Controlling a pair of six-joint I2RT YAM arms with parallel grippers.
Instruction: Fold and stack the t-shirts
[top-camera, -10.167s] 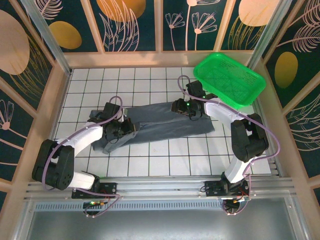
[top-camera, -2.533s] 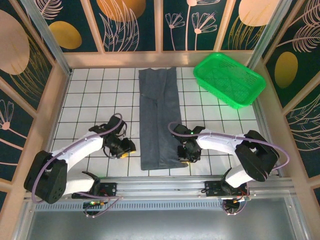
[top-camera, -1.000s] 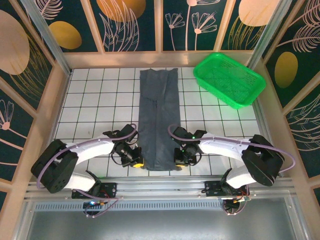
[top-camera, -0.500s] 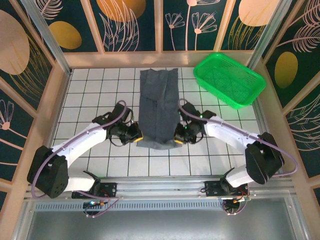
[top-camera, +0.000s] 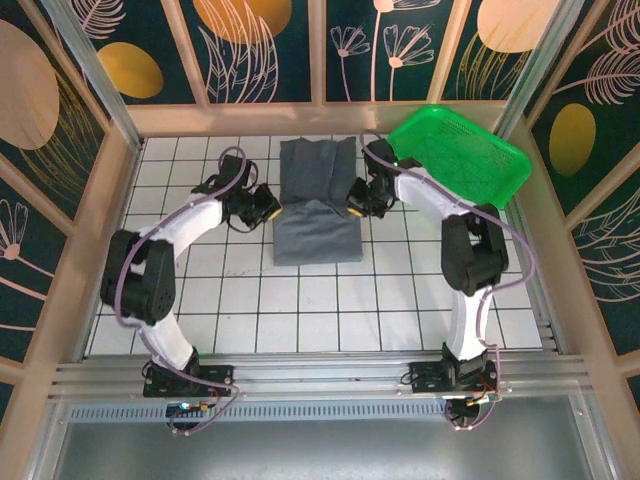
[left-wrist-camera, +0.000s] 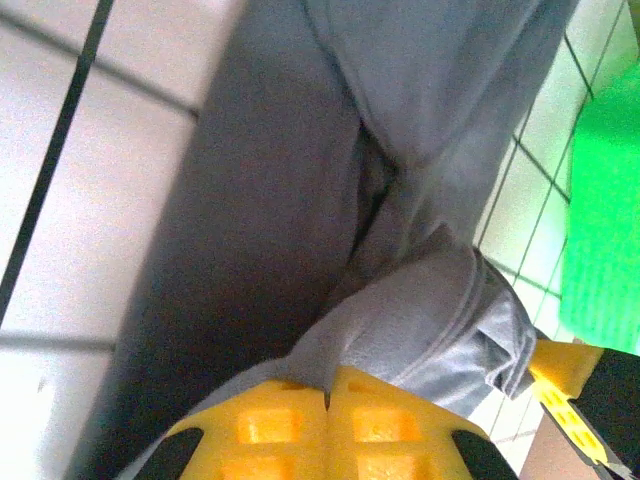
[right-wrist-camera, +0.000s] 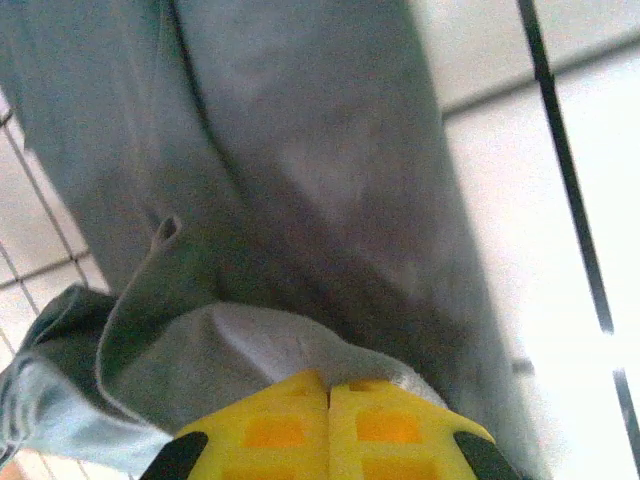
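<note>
The dark slate-grey t-shirt (top-camera: 317, 225) lies at the far middle of the white tiled table, a narrow strip doubled over on itself. My left gripper (top-camera: 270, 206) is shut on its lifted edge at the left side. My right gripper (top-camera: 353, 205) is shut on the same edge at the right side. In the left wrist view the yellow fingers (left-wrist-camera: 265, 430) pinch a grey fold of the t-shirt (left-wrist-camera: 270, 200) at the left gripper (left-wrist-camera: 328, 392). In the right wrist view cloth of the t-shirt (right-wrist-camera: 300, 150) is likewise pinched in the right gripper (right-wrist-camera: 329, 392).
A green mesh basket (top-camera: 478, 178) sits tilted at the far right corner, close to the right arm's wrist, and its green wall (left-wrist-camera: 600, 250) shows in the left wrist view. Wooden rails border the table on all far sides. Tiles nearer the arm bases are bare.
Both grippers have carried the shirt's near edge away from the bases toward the far end, doubling the long strip over itself. Both arms now reach far out.
</note>
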